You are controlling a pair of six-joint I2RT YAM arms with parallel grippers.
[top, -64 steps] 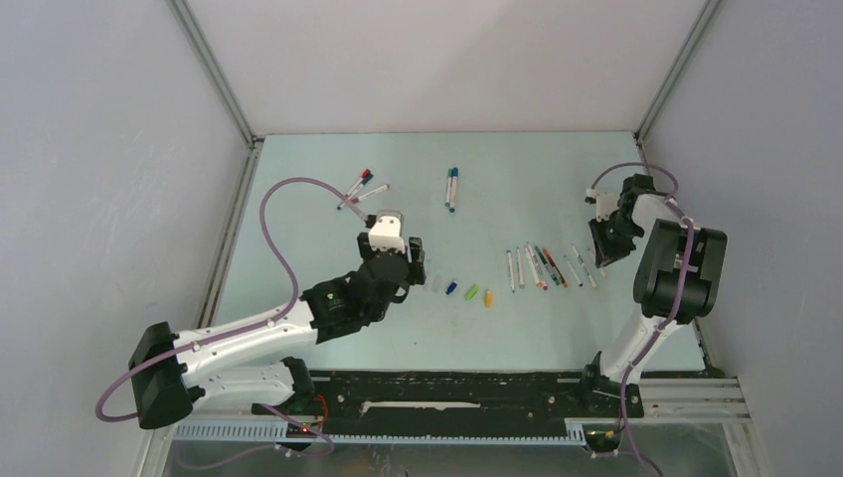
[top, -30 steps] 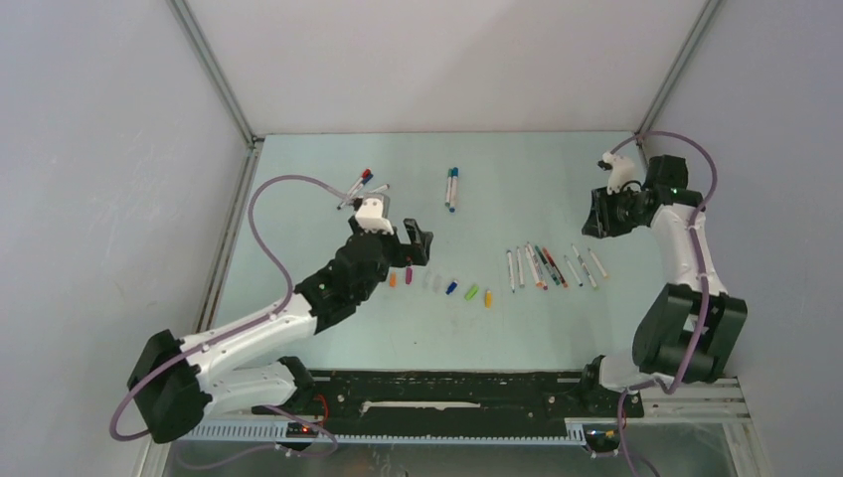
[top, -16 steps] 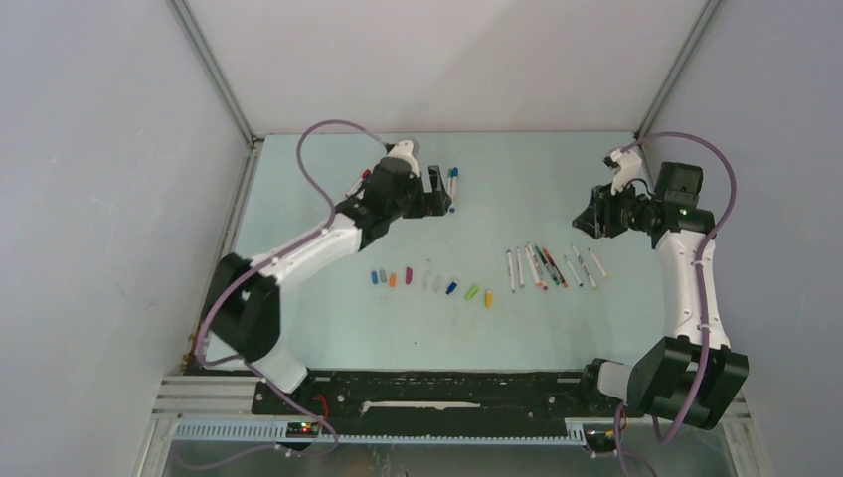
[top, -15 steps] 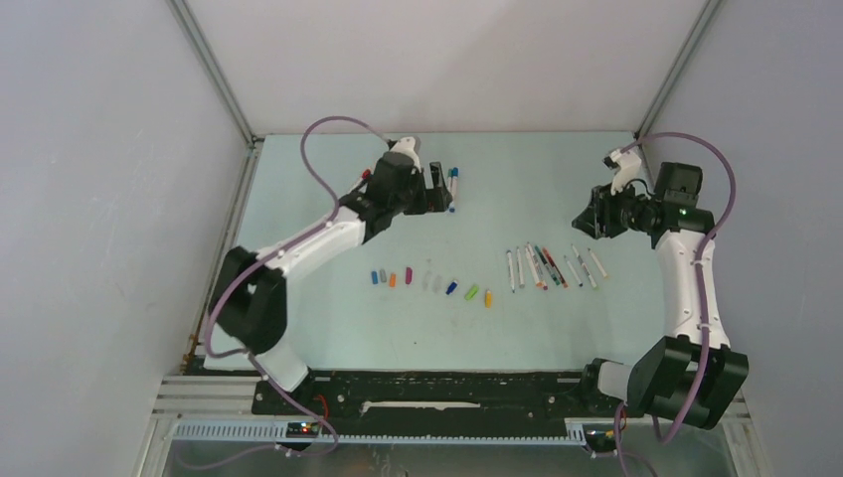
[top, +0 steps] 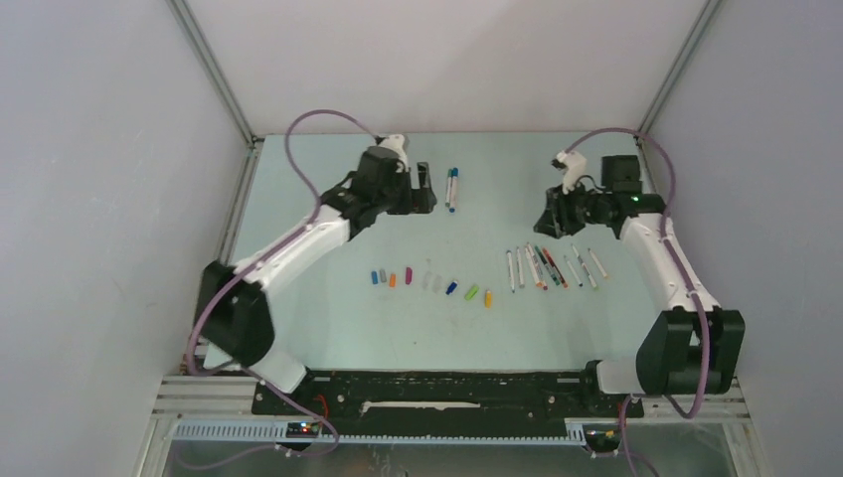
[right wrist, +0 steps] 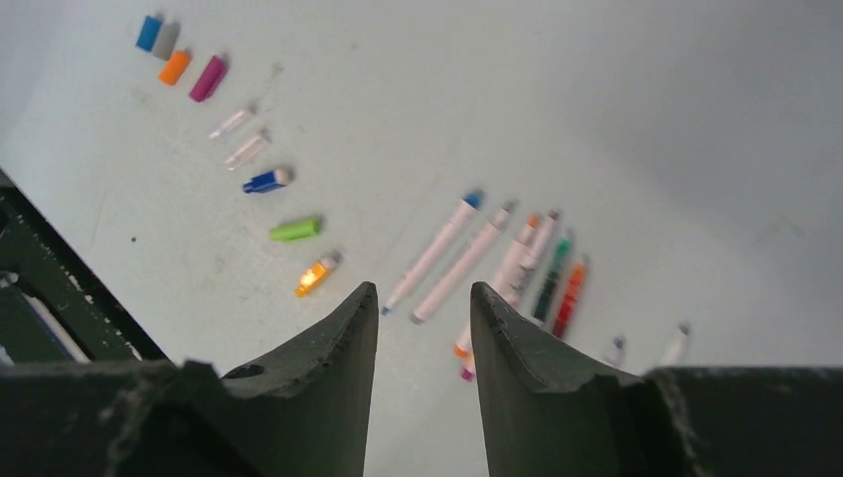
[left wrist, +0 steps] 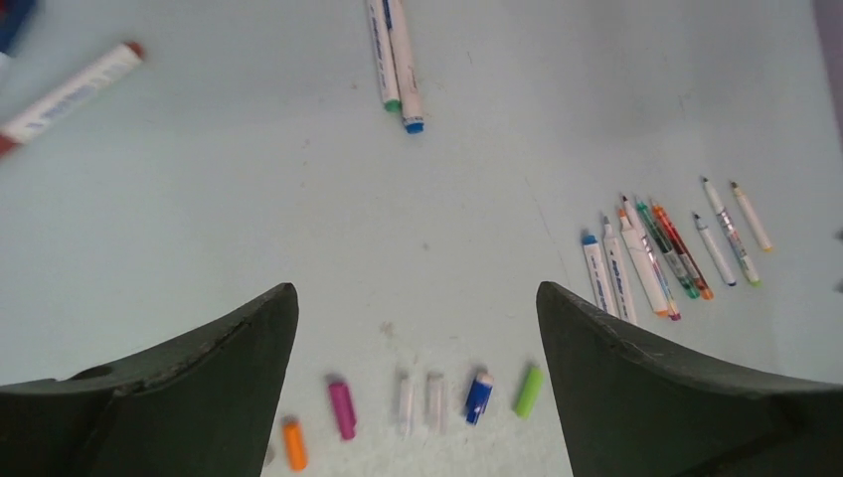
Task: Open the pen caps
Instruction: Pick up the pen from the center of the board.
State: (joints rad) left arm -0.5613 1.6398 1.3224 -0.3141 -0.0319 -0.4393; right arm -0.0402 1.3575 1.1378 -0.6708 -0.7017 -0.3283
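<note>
A: Nine loose pen caps (top: 430,281) are lying in a row on the desk (top: 497,328), you see — blue, grey, orange, purple, two clear ones, dark blue, green, yellow.

B: And relative to that row, where are your grippers sitting?

A: Your left gripper (top: 424,189) is hovering well beyond the row's left half, toward the far wall, with its fingers (left wrist: 189,388) spread wide and holding nothing. Just beside it, on the right, two capped pens (top: 451,188) are lying together, one green-tipped, one blue-tipped.

B: What is the right one doing?

A: Your right gripper (top: 545,223) is hanging beyond the row's right end, above a cluster of uncapped pens (top: 550,266) that is lying just right of the yellow cap (right wrist: 318,273). Its fingers (right wrist: 318,358) are standing close, with a narrow gap between them and nothing pinched.

B: Anything else you are seeing past the row?

A: A red-ended pen (left wrist: 70,97) is lying left of the capped pair in the left wrist view.
</note>
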